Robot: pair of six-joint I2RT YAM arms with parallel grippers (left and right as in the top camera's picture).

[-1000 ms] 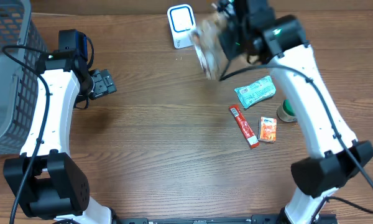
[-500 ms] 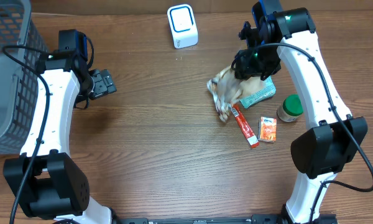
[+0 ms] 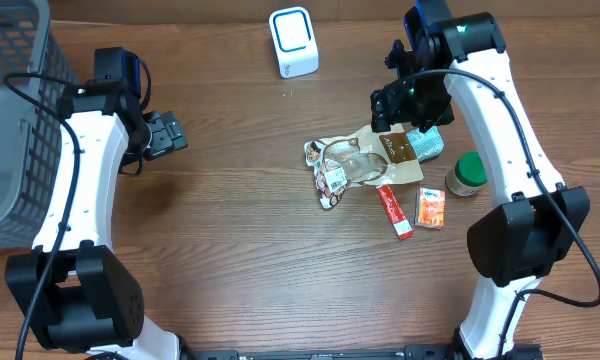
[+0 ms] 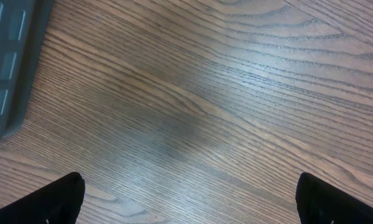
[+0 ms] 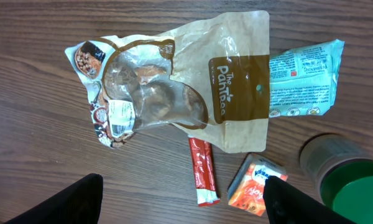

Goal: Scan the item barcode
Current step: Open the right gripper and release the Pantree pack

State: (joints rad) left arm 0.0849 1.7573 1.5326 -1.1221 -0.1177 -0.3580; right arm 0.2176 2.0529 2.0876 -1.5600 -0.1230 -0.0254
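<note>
The item, a brown paper snack bag point(image 3: 360, 165) with a clear window, lies flat on the table, partly over a teal packet point(image 3: 427, 143). My right gripper point(image 3: 405, 105) hovers just above and behind it, open and empty. In the right wrist view the bag point(image 5: 186, 87) fills the upper frame, with a white label point(image 5: 119, 115) near its left end; it lies apart from the right gripper point(image 5: 183, 205), beyond the fingertips. The white and blue scanner point(image 3: 293, 42) stands at the back. My left gripper point(image 3: 168, 133) stays open over bare wood at the left point(image 4: 189, 202).
A red stick pack point(image 3: 392, 205) lies in front of the bag; an orange packet point(image 3: 431, 208) and a green-lidded jar point(image 3: 464, 176) lie right of it. A grey mesh basket point(image 3: 10, 120) stands at the far left; its edge point(image 4: 6, 62) shows in the left wrist view.
The right gripper held the bag up near the scanner, carried it down to the right, then opened. The bag now lies on the table. The left arm has not moved.
</note>
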